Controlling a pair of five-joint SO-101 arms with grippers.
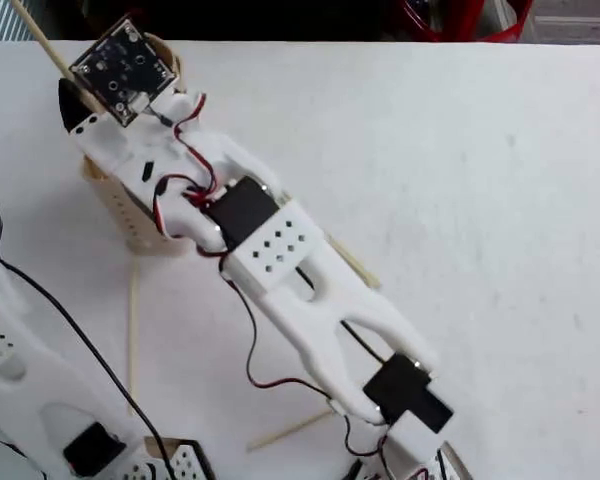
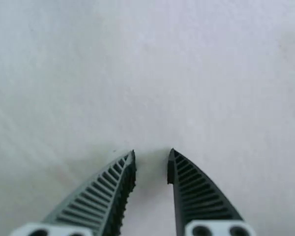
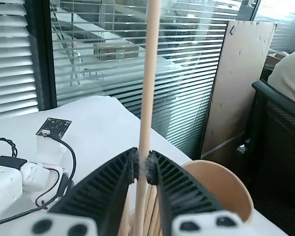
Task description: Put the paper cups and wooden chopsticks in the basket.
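So, head count first: I see one paper cup (image 3: 217, 188), its tan rim just below my right gripper (image 3: 142, 164), and four wooden chopsticks I can actually count. Three lie loose on the table (image 1: 500, 200): one (image 1: 133, 330) just near of the basket (image 1: 128, 215), one (image 1: 290, 430) at the near edge, and one (image 1: 355, 262) poking out from under my right arm. The fourth chopstick (image 3: 150, 73) is pinched upright between my right gripper's fingertips, clamped tight, over the basket at the far left. There's a bunch more sticks (image 3: 151, 216) under those jaws, but I can't count them. My left gripper (image 2: 151, 157) has its tips slightly parted, nothing between them, hanging over bare table. The basket's mostly hidden under my right wrist, so I can't tell if the cup stands inside it.
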